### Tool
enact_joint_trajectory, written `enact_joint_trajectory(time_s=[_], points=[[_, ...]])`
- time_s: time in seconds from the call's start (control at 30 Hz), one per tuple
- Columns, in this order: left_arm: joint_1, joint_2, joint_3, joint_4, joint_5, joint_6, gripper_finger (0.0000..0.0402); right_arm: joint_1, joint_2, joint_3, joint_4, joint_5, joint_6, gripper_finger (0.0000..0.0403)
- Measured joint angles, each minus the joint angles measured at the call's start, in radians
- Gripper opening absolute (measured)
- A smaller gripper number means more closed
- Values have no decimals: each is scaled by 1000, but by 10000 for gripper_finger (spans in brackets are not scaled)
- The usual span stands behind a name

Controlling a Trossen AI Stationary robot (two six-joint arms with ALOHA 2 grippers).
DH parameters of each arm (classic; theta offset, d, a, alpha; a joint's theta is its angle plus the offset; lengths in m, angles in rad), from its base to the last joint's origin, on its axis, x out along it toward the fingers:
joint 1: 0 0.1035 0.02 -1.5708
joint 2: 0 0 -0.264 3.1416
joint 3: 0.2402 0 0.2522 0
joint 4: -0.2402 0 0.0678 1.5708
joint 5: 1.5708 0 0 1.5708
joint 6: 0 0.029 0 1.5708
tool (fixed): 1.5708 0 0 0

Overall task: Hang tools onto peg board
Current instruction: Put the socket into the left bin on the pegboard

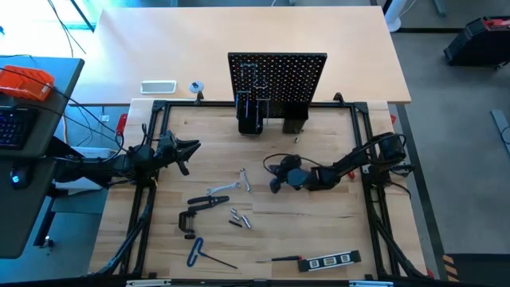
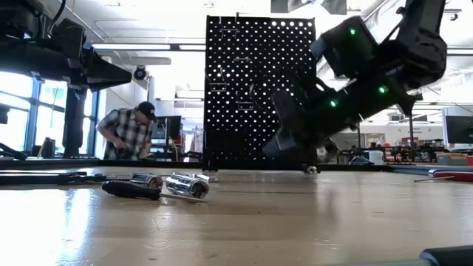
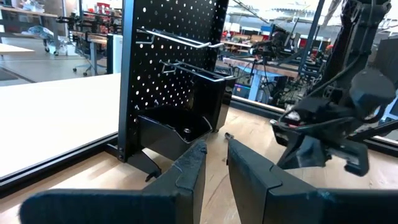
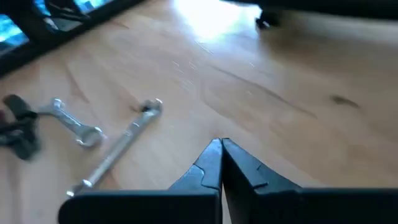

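The black peg board (image 1: 277, 80) stands upright at the table's far edge, with holder boxes (image 1: 250, 121) at its base. The tools lie flat on the wood at the near left: two silver wrenches (image 4: 74, 121) (image 4: 121, 146), black-handled pliers (image 1: 209, 203), a C-clamp (image 1: 186, 223), a blue-handled hex key (image 1: 197, 251), and small bits (image 1: 239, 217); a level (image 1: 329, 260) lies at the near edge, right of centre. My right gripper (image 1: 272, 177) hangs shut over bare wood at mid-table, right of the wrenches, with nothing between its fingers (image 4: 211, 163). My left gripper (image 1: 195, 146) waits at the left, level and slightly open (image 3: 216, 155), holding nothing.
Bare hooks (image 3: 180, 40) jut from the peg board's face. A black screwdriver (image 1: 279, 259) lies near the level. Black frame rails (image 1: 151, 191) border the table. A white tray (image 1: 158, 86) and a tape roll (image 1: 196, 87) sit beyond the far rail. A person (image 2: 133, 133) stands in the room behind.
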Motion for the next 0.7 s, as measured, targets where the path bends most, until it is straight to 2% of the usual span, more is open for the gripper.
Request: enact_joint_trajectory(time_s=[0.17, 0.43, 0.63, 0.7], points=[[0, 0, 0, 0, 0, 0, 60, -5, -1, 114, -24, -10, -186, 0], [0, 0, 0, 0, 0, -1, 60, -74, -2, 317, -233, 50, -470, 0], [0, 0, 0, 0, 0, -1, 60, -171, -3, 372, -239, 30, -559, 0], [0, 0, 0, 0, 0, -1, 60, -201, -3, 381, -242, -10, -569, 0]])
